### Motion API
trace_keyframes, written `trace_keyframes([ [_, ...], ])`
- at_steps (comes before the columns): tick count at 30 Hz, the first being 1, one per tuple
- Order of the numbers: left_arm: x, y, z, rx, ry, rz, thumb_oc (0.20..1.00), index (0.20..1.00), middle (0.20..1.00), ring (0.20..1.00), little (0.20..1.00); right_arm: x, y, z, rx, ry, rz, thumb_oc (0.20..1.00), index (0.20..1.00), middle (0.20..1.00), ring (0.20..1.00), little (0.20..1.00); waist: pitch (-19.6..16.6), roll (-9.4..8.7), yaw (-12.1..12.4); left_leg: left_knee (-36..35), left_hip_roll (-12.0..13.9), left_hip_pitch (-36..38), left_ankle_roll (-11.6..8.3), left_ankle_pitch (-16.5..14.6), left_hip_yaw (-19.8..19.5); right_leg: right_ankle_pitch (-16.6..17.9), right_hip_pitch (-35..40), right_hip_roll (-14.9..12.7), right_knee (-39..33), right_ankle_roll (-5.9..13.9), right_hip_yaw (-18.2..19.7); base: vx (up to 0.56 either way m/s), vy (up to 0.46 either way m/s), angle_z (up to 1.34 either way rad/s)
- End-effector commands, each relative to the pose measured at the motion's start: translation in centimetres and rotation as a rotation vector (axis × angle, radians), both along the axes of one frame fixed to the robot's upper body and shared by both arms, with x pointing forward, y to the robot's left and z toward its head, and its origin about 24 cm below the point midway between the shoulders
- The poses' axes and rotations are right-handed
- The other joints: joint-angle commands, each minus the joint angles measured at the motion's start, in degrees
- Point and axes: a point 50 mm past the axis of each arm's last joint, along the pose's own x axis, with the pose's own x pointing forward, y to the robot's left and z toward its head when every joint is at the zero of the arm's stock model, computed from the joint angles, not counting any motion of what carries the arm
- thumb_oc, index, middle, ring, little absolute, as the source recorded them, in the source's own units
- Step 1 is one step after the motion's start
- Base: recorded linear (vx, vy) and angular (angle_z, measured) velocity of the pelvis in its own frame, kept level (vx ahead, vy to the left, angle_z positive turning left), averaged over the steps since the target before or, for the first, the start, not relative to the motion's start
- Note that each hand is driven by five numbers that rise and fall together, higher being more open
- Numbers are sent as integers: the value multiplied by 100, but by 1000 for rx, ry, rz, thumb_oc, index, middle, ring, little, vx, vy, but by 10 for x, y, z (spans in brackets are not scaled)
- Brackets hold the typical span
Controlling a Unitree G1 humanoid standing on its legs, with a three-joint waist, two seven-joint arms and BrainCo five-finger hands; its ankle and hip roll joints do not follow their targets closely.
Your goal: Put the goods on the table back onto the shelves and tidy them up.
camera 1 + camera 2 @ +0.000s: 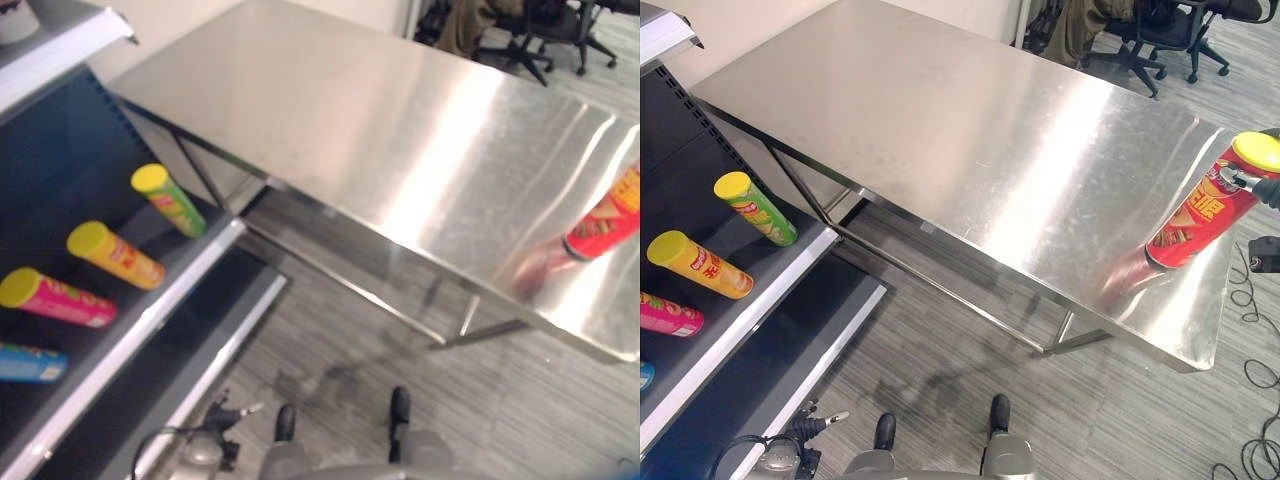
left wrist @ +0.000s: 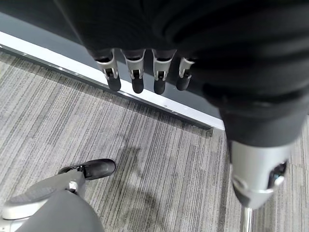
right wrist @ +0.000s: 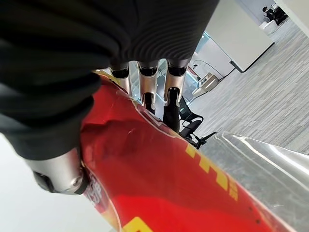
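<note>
In the left eye view, the shiny desk (image 1: 380, 140) is almost bare. One red can (image 1: 605, 225) stands upright at its right edge. Four cans stand on the shelf (image 1: 150, 320) at the left: a green can (image 1: 172, 201), an orange can (image 1: 118, 256), a pink can (image 1: 58, 299) and a blue can (image 1: 30, 363). They stand side by side with their yellow lids pointing the same way, so that row looks tidy already.

In the right eye view, the red can stands near the desk's right front corner. The right hand (image 1: 1258, 186) touches it just under the yellow lid. I think it only looks tilted because the camera looks down at it.

In the left wrist view, the left hand (image 2: 140, 72) hangs over the floor by the shelf's bottom edge. Its fingers (image 2: 137, 83) are straight and hold nothing, so it just waits.

In the right wrist view, the right hand's fingers and thumb (image 3: 60, 174) wrap around the red can. This keeps the can from slipping.
</note>
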Motion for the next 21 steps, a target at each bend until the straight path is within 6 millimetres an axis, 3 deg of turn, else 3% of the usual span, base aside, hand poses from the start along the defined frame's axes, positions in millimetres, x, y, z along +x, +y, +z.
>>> trace_keyframes([
  [1, 10, 29, 14, 82, -42, 5, 1000, 1000, 1000, 1000, 1000, 3, 39, 45, 4, -286, 190, 200, 200, 200, 200, 200, -49, -371, 226, 199, 147, 475, 64, -809, 164, -558, 33, -529, 183, 511, -130, 0, 0, 0],
  [7, 11, 28, 15, 68, -71, 44, 1000, 1000, 1000, 1000, 1000, -6, 91, 80, 50, -650, 382, 200, 200, 200, 200, 200, -132, -290, 439, 339, 164, 453, 90, -873, -4, -714, 185, -531, 248, 442, -226, 0, -33, 7],
  [10, -4, 27, 7, 63, -23, 86, 1000, 1000, 1000, 1000, 1000, -19, 117, 104, 28, -818, 485, 200, 200, 200, 200, 200, -218, -188, 656, 356, 207, 381, -16, -805, -291, -901, 392, -516, 338, 345, -511, -10, -108, 38],
  [14, -23, 28, -1, 57, 40, 139, 1000, 1000, 1000, 1000, 1000, -30, 138, 115, 13, -908, 596, 200, 200, 200, 200, 200, -300, -101, 940, 370, 320, 252, -161, -671, -696, -1118, 632, -364, 297, 191, -839, -16, -130, 56],
  [15, -23, 28, -1, 57, 39, 139, 1000, 1000, 1000, 1000, 1000, -30, 138, 116, 12, -909, 596, 200, 200, 200, 200, 200, -301, -108, 917, 366, 300, 225, -157, -638, -723, -1092, 623, -381, 289, 192, -860, -47, -124, 53],
  [16, -26, 28, -2, 54, 43, 168, 1000, 1000, 1000, 1000, 1000, -35, 143, 121, -2, -939, 625, 200, 200, 200, 200, 200, -288, -76, 1105, 312, 335, 93, -259, -447, -934, -1206, 731, -267, 222, 127, -995, -47, -81, 56],
  [18, -28, 27, -3, 52, 42, 177, 1000, 1000, 1000, 1000, 1000, -38, 145, 124, -12, -961, 628, 200, 200, 200, 200, 200, -248, -96, 1175, 305, 301, -66, -313, -328, -1099, -1239, 767, -254, 198, 100, -1099, -90, -78, 62],
  [20, -25, 27, -2, 44, 27, 196, 1000, 1000, 1000, 1000, 1000, -41, 145, 124, -31, -966, 618, 200, 200, 200, 200, 200, -211, -182, 1147, 490, 148, -418, -300, -307, -1064, -1269, 809, -354, 197, 111, -1344, -111, 23, 92],
  [21, -31, 23, -6, 24, 44, 219, 1000, 1000, 1000, 1000, 1000, -40, 145, 121, -26, -953, 613, 200, 200, 200, 200, 200, -228, -220, 1139, 655, 99, -417, -222, -431, -579, -1196, 867, -462, 216, 139, -1536, -59, 80, 106],
])
